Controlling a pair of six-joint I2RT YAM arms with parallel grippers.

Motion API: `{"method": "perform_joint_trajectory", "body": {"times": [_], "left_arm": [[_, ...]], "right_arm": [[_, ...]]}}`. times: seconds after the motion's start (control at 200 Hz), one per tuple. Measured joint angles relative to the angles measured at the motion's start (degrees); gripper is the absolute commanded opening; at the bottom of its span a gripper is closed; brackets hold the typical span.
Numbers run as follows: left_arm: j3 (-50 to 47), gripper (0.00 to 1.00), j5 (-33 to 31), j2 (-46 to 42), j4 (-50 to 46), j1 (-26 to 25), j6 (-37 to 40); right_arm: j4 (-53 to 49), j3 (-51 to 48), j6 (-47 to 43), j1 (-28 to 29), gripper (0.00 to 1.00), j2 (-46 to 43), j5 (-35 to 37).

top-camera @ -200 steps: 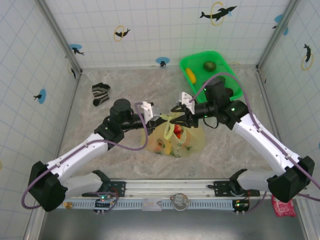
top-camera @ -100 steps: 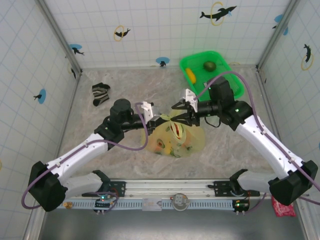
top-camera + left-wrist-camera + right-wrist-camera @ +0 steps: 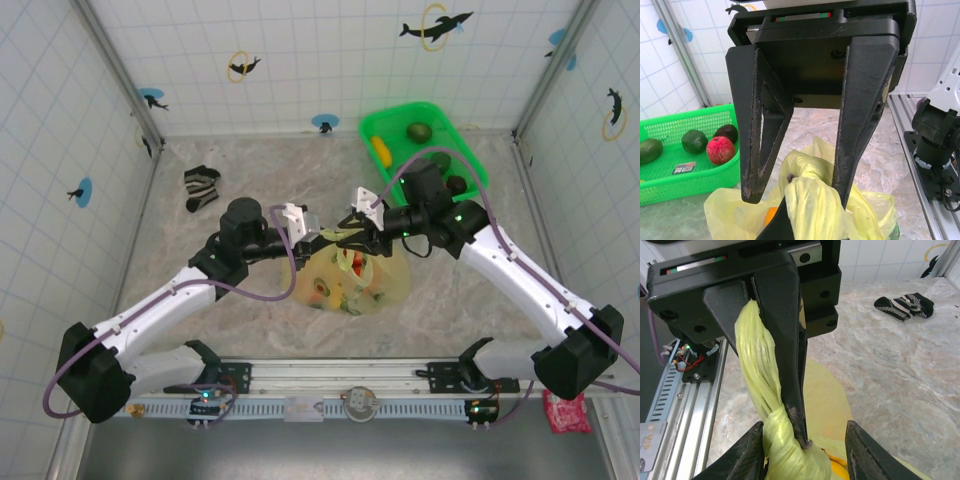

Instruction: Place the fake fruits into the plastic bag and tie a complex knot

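Left claw (image 3: 795,192): clamping shut on twisted handle (image 3: 812,200) above plastic bag (image 3: 393,282).
Right claw (image 3: 805,442): straddling it half open, holding nothing.
Handling: seeming limp, light, slippery; grip the twist.

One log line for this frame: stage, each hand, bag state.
stage: tying | left hand: shut on twisted handle | right hand: open, straddling that handle | plastic bag: fruits inside

My left gripper (image 3: 320,234) is clamped on the handle (image 3: 757,370) just above the bag (image 3: 392,282). My right gripper (image 3: 350,226) faces it there, jaws apart astride that handle.
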Motion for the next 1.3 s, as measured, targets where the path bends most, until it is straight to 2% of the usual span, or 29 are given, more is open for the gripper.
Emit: {"method": "perform_joint_trajectory", "body": {"times": [0.09, 0.415, 0.55, 0.636, 0.826, 0.911, 1.011, 1.131, 1.296], "left_arm": [[0.00, 0.00, 0.00, 0.00, -0.02, 0.00, 0.00], [0.00, 0.00, -0.04, 0.00, -0.37, 0.02, 0.00], [0.00, 0.00, -0.02, 0.00, -0.52, 0.02, 0.00], [0.00, 0.00, -0.02, 0.00, -0.57, 0.02, 0.00], [0.00, 0.00, -0.50, -0.35, -1.68, 0.28, 0.00], [0.00, 0.17, -0.96, -1.03, -1.73, 0.28, 0.09], [0.00, 0.29, -1.31, -2.14, -1.66, 0.26, 0.50], [0.00, 0.35, -1.09, -3.02, -1.75, -0.15, 0.39], [0.00, 0.38, -1.70, -4.09, -3.08, -0.15, 0.55]], "right_arm": [[-0.15, 0.00, -0.55, 0.00, 0.41, 0.00, 0.72], [-2.34, -0.02, -2.62, 0.15, 0.22, 0.00, 1.88], [-3.10, 0.35, -3.69, 0.72, 0.20, 0.04, 2.27], [-3.82, 0.76, -4.70, 1.20, 0.10, 0.09, 3.10], [-4.74, 0.94, -7.89, 2.51, 0.01, -0.22, 7.41], [-3.96, 0.92, -9.66, 3.63, 0.00, -1.11, 10.05], [-2.75, 0.90, -11.21, 4.59, 0.00, -2.60, 12.94], [-0.39, 0.11, -13.40, 5.73, 0.00, -3.85, 17.22], [-0.74, -0.87, -16.35, 7.48, 0.00, -4.00, 20.79]]}}
